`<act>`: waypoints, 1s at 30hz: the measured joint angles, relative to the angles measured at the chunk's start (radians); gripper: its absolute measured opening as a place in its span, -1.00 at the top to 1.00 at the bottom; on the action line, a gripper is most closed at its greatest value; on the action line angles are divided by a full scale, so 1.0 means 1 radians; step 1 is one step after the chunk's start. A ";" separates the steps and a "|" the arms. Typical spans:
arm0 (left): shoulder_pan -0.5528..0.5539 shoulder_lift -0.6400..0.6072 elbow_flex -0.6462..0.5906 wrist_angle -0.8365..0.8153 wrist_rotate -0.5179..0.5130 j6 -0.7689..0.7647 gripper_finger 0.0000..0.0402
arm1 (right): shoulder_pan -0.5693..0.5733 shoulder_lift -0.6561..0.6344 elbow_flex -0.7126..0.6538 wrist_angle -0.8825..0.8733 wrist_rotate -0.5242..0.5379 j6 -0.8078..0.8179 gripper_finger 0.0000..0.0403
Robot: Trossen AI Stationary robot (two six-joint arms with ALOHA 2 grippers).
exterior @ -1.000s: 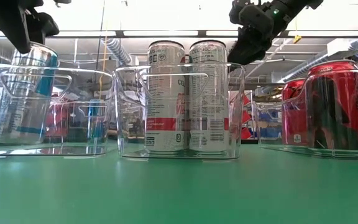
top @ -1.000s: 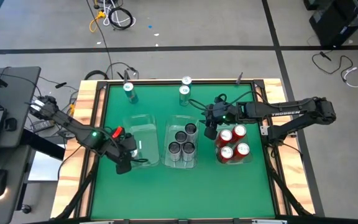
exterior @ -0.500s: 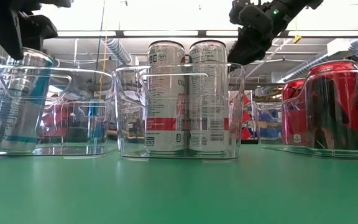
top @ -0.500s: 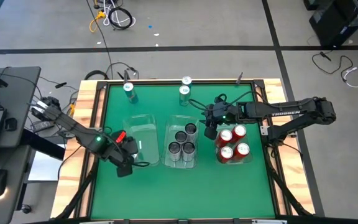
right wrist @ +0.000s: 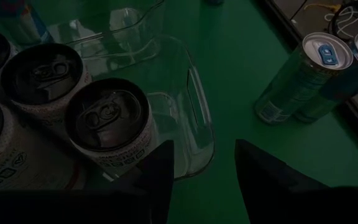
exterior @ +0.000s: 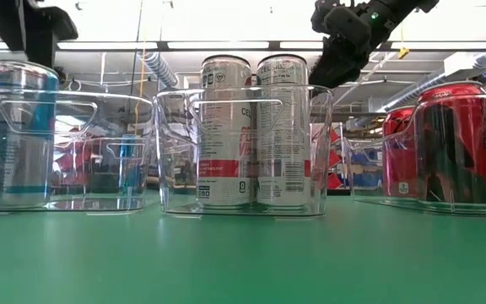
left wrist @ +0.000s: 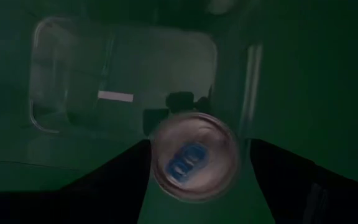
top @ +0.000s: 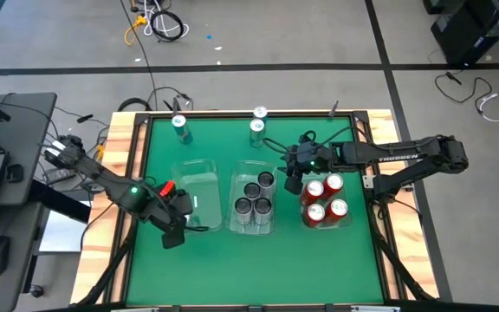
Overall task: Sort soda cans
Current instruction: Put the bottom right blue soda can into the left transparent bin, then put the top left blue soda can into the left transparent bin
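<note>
The green tabletop [top: 206, 269] carried three clear bins in a row across its middle. The left bin [top: 199, 203] held one silver-and-teal can [exterior: 13, 135], standing upright in its near-left corner. The left gripper [top: 173, 227] hung directly above that can at the bin's near-left corner; from the left wrist view the can's top [left wrist: 195, 155] sat between the two dark fingers [left wrist: 120, 171], which were spread wider than the can and not touching it, so the jaws were open and held nothing.

The middle bin [top: 251, 203] contained four silver-white cans [top: 254, 199], upright and packed close, two of them showing at the front in the low view [exterior: 256, 131]. The right bin [top: 325, 201] held four red cans [top: 323, 199], also upright and touching one another.

The right gripper [top: 293, 178] hovered over the gap between the middle and right bins, near their far ends, above the cans' height. Its fingers [right wrist: 157, 171] stood apart with bare tabletop between them, the jaws open and empty.

Three more teal-topped cans stood loose near the tabletop's far edge, one toward the far-left [top: 179, 127] and two near the far edge's middle [top: 257, 124], well apart from the bins.
</note>
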 joint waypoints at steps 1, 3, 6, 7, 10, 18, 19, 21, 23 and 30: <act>0.000 0.000 0.019 -0.014 0.000 0.000 -0.38 | 0.000 0.000 0.000 0.000 0.000 0.000 0.23; 0.002 0.000 0.056 -0.049 -0.004 0.001 -0.38 | 0.000 0.000 0.000 0.000 0.000 0.000 0.23; 0.006 0.000 0.116 -0.102 -0.042 0.027 -0.38 | 0.000 0.000 0.000 0.000 0.000 0.000 0.23; 0.015 -0.001 0.133 -0.117 -0.064 0.031 -0.38 | 0.000 0.000 0.000 0.000 0.000 0.000 0.23; 0.065 -0.001 0.179 -0.175 -0.111 0.041 -0.38 | 0.000 0.000 0.000 0.001 0.000 0.000 0.23; 0.341 -0.018 0.224 -0.214 -0.125 0.285 -0.15 | 0.000 0.000 0.000 0.019 0.000 -0.027 0.23; 0.387 -0.018 0.224 -0.216 -0.125 0.322 -0.10 | 0.000 0.000 0.000 0.023 0.000 -0.029 0.23; 0.479 -0.018 0.224 -0.213 -0.125 0.389 0.01 | 0.000 0.000 0.000 0.026 0.000 -0.036 0.23; 0.576 -0.018 0.224 -0.205 -0.124 0.449 0.14 | 0.000 0.000 0.000 0.029 0.000 -0.045 0.23; 0.918 -0.018 0.223 -0.147 -0.072 0.632 0.78 | -0.001 0.000 0.000 0.031 0.000 -0.061 0.23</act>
